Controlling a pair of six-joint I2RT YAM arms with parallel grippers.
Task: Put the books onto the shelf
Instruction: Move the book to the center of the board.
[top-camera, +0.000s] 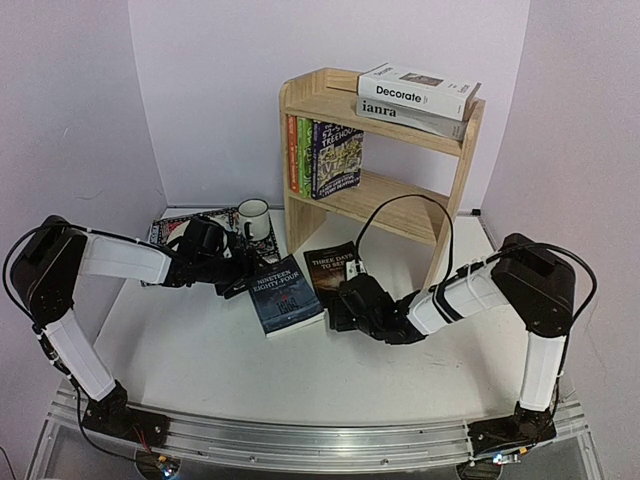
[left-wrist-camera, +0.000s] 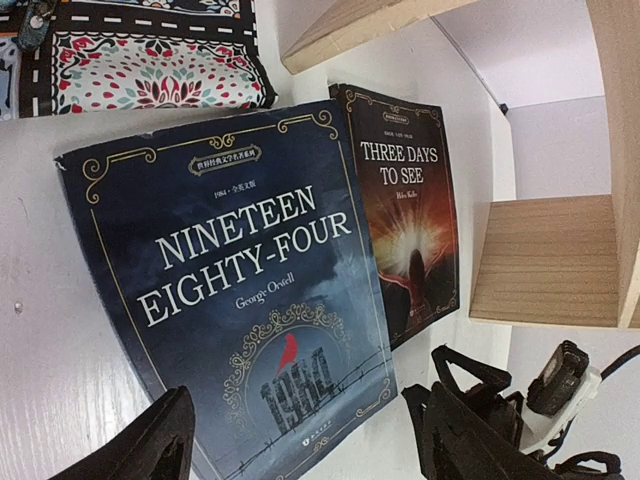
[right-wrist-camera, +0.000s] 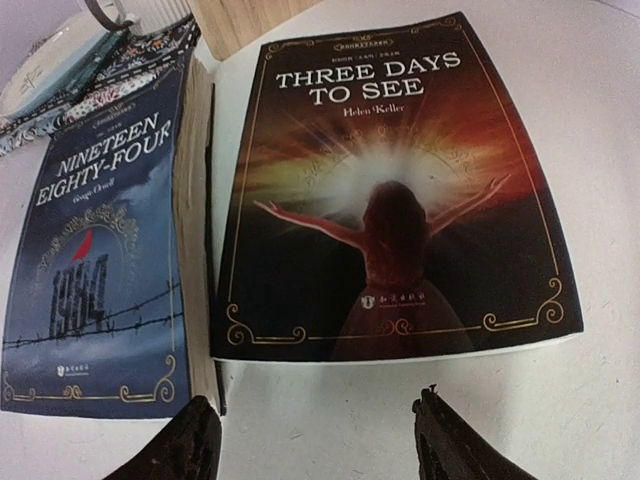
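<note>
Two left to shelve, going by the overhead view: dark blue "Nineteen Eighty-Four" paperback (top-camera: 287, 295) and black "Three Days to See" paperback (top-camera: 330, 268), flat and side by side on the white desk (top-camera: 200, 370), just in front of the light pine two-tier shelf (top-camera: 465, 170). Already on top: thick white "Decorate" volume (top-camera: 415, 88) stacked on grey "ianra" volume (top-camera: 410, 117). Upright on the lower tier, hard left: three colourful Treehouse paperbacks (top-camera: 325, 155). Left jaws beside the blue cover's left edge, right jaws at the black cover's near edge.

Over to the left wrist view. Jaws released and spread wide, black fingers (left-wrist-camera: 150, 445) framing the blue book's (left-wrist-camera: 240, 270) nearer edge, nothing gripped. Looks like lining up for a pick. Best to come in low, catch the cover edge, then pinch close to the spine to stop any fanning of pages. Mind the black neighbour (left-wrist-camera: 405, 210): touching or merely beside, cannot tell from here.

Now the right wrist view. Jaws apart here too, empty, fingertips (right-wrist-camera: 185, 445) just short of the black book's (right-wrist-camera: 390, 190) near edge, blue book (right-wrist-camera: 95, 250) close on its left. Better to lift one book at a time, avoiding any tangle of arms. Then tip upright, spine outward, and slot in beside the Treehouse trio on the lower tier.
</note>
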